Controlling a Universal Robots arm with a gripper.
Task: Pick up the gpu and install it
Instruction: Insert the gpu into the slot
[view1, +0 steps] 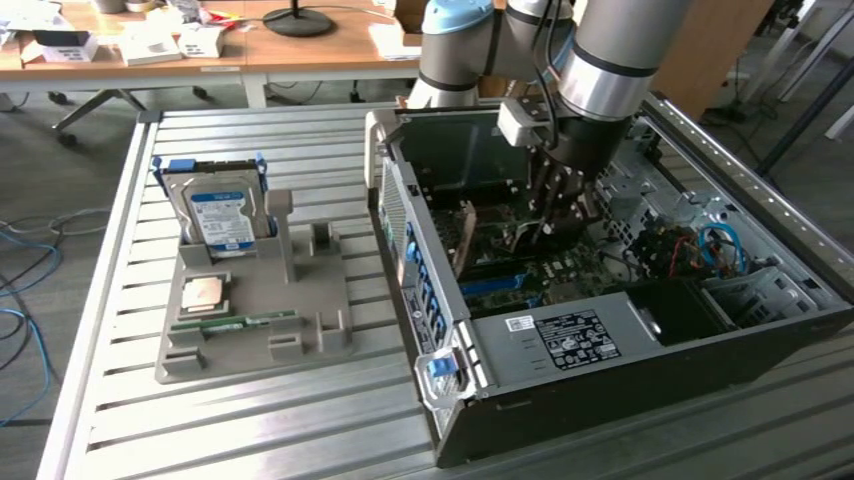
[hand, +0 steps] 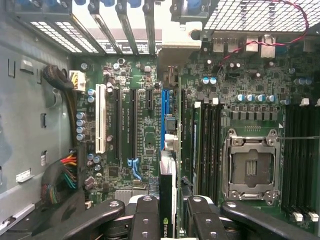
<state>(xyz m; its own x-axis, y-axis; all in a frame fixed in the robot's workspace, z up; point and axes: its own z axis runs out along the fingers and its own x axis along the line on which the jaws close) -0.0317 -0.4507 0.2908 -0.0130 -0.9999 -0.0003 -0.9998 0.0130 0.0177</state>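
Observation:
The open computer case (view1: 561, 340) lies on its side on the slatted metal table. My gripper (view1: 558, 225) reaches down into it over the motherboard (hand: 140, 135). In the wrist view my gripper (hand: 172, 220) is shut on the gpu (hand: 166, 200), a thin card seen edge-on with a dark face between the two black fingers (hand: 145, 215). The card runs in line with the blue expansion slot (hand: 165, 107) toward the rear slot openings. In the exterior view the gpu (view1: 463, 240) shows as a brownish strip standing upright inside the case. Whether it sits in the slot I cannot tell.
A grey parts holder (view1: 320, 330) at the exterior view's left carries a silver hard drive (view1: 220, 215), a processor chip (view1: 203, 292) and a green memory stick (view1: 234, 322). Beside the slot lie memory modules (hand: 210, 145), a processor socket (hand: 250, 167) and cable bundles (hand: 62, 170).

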